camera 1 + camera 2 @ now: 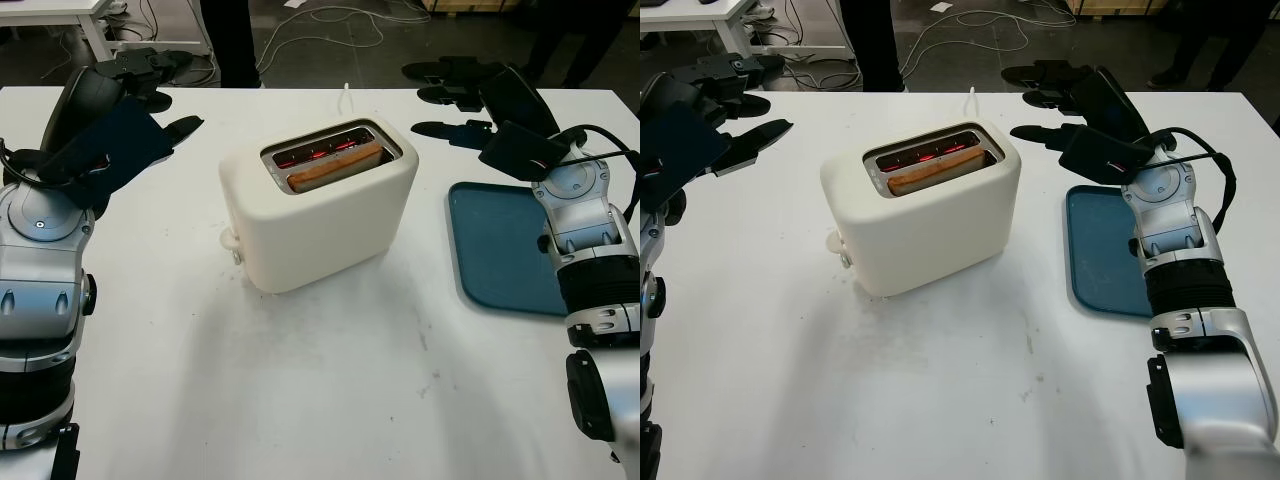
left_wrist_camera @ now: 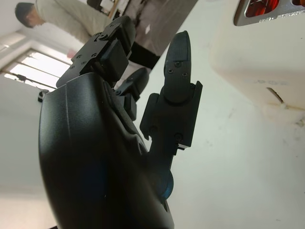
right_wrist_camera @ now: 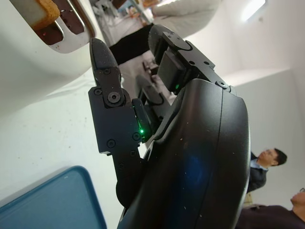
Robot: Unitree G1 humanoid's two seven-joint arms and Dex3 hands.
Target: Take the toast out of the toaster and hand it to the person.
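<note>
Both hands hold nothing, fingers uncurled: the left hand (image 1: 150, 95) hovers near the white surface's (image 1: 330, 380) far left edge, the right hand (image 1: 470, 95) near its far right, above a blue tray (image 1: 500, 250). Between them, well apart from both, the cream toaster (image 1: 320, 205) stands mid-surface, a browned toast (image 1: 335, 166) poking from its nearer slot, elements glowing red. Bare room surrounds it; the toast's lower part is hidden inside.

Beyond the white desk (image 1: 320, 400) lay a dark floor (image 1: 330, 55) strewn with pale cables (image 1: 330, 20). A second white table (image 1: 60, 12) stood at the far left. People's dark trouser legs (image 1: 232, 40) stood behind. A bright window (image 2: 24, 76) lit pale walls (image 3: 267, 105).
</note>
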